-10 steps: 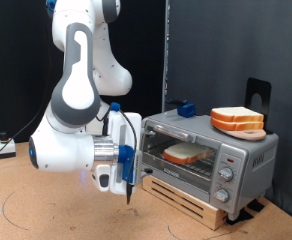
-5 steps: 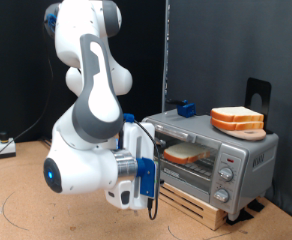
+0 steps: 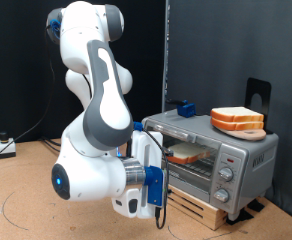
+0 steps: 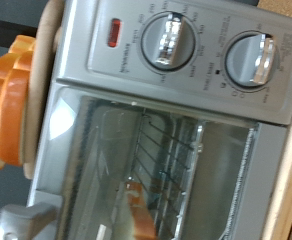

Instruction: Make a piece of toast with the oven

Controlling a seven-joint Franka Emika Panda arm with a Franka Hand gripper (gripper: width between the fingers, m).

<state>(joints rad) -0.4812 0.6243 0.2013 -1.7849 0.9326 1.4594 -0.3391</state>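
Note:
The silver-grey oven (image 3: 218,158) stands on a wooden base at the exterior view's right, and its glass door looks shut. The piece of toast (image 3: 190,153) lies on the rack inside, behind the glass. My gripper (image 3: 154,203) hangs low, just in front of the oven's door at its left end, fingers pointing nearly level. Nothing shows between the fingers. In the wrist view the oven (image 4: 96,95) fills the picture close up, with two round knobs (image 4: 171,42), a red lamp (image 4: 114,33) and the toast's orange crust (image 4: 141,215) behind the glass. The gripper does not show there.
A thicker stack of bread slices (image 3: 237,120) lies on the oven's top; its edge shows in the wrist view (image 4: 8,100). A small blue object (image 3: 184,107) sits on the oven's top, at the back left. A black bracket (image 3: 257,95) stands at the back right. The wooden base (image 3: 201,206) juts out below the door.
My arm has swung to the exterior view's right and lower, moving the gripper a little along the oven's front. The oven and the bread have not moved.

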